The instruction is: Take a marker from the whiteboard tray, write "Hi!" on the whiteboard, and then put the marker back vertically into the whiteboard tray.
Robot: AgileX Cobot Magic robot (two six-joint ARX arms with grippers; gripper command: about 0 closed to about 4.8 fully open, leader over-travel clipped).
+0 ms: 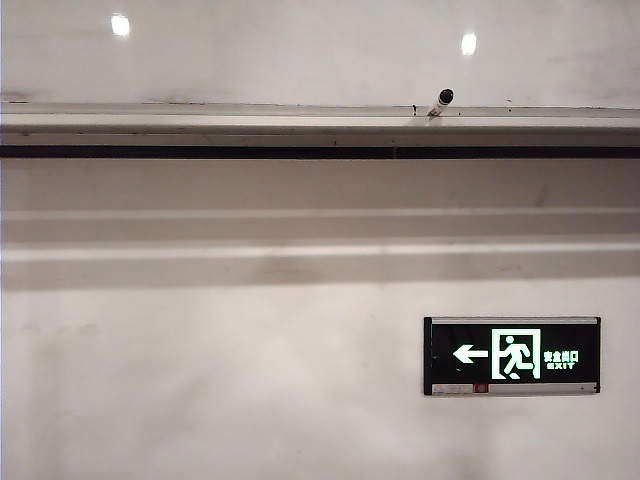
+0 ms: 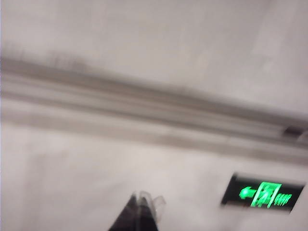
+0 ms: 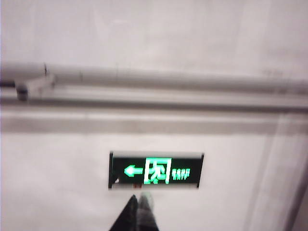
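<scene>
Resting tilted on the whiteboard tray (image 1: 250, 122), right of its middle, the marker (image 1: 440, 101) lies untouched — both grippers, left gripper (image 2: 144, 202) and right gripper (image 3: 139, 202), pressed closed (empty), well below the whiteboard (image 1: 300, 50).

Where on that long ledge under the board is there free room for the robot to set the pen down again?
The whiteboard tray lies bare from its left end up to the marker, and again from the marker to the right end. Only the marker's spot is taken. The left gripper and right gripper, both shut, sit low by the exit sign, well away from the ledge.
</scene>
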